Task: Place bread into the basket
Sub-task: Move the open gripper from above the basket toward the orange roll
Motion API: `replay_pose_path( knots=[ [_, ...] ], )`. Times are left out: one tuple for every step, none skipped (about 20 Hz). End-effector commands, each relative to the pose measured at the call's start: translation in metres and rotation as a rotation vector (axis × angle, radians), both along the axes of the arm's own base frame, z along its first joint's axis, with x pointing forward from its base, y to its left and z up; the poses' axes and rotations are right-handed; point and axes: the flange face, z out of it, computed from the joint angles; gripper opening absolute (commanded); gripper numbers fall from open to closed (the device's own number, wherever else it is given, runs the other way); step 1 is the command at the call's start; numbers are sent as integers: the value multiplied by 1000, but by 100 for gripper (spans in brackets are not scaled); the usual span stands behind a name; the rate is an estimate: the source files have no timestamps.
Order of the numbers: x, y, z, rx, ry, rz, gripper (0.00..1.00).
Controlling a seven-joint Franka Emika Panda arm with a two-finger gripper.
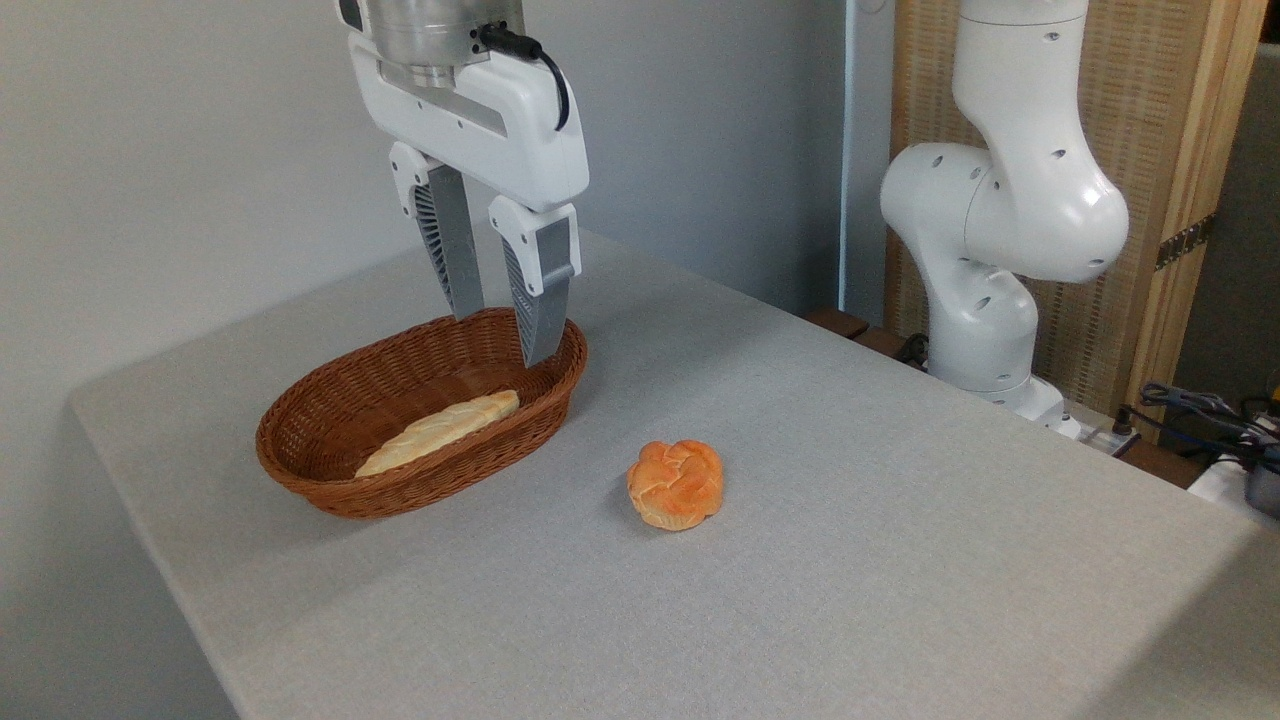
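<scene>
Gripper (502, 335) hanging above the far right end of the basket (330, 480), jaws released with a plain gap between them, nothing held. Fingers (455, 250) pointing down, tips well above the far rim, seen against the woven wall. Bread (676, 484) sitting on the table (900, 560), right of the basket and a little nearer, apart from its rim with bare cloth between. Inside the basket, a long pale loaf (440, 430) lying along the floor, its left end close to the near wall, its right end past the middle. Wide bare tabletop around the bun on all sides; near edge and right edge well apart from it. Far table edge close behind the basket, beside the grey wall. Robot base (985, 250) standing off the far right edge.
</scene>
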Motion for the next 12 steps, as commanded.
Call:
replay_pose_path(
  knots=[
    [1,3,1,5,21,-9,100],
    [1,5,2,5,21,-6,100],
    [1,9,2,5,18,2,100],
    [1,12,2,5,19,5,100],
    [2,12,2,6,18,5,100],
    [2,12,1,5,18,5,100],
    [2,12,0,3,16,7,100],
    [2,13,0,3,16,9,100],
    [2,13,-2,3,18,9,100],
    [2,13,-4,3,16,8,100],
    [0,13,-8,4,21,9,100],
    [-3,13,-11,4,15,9,100]
  ],
)
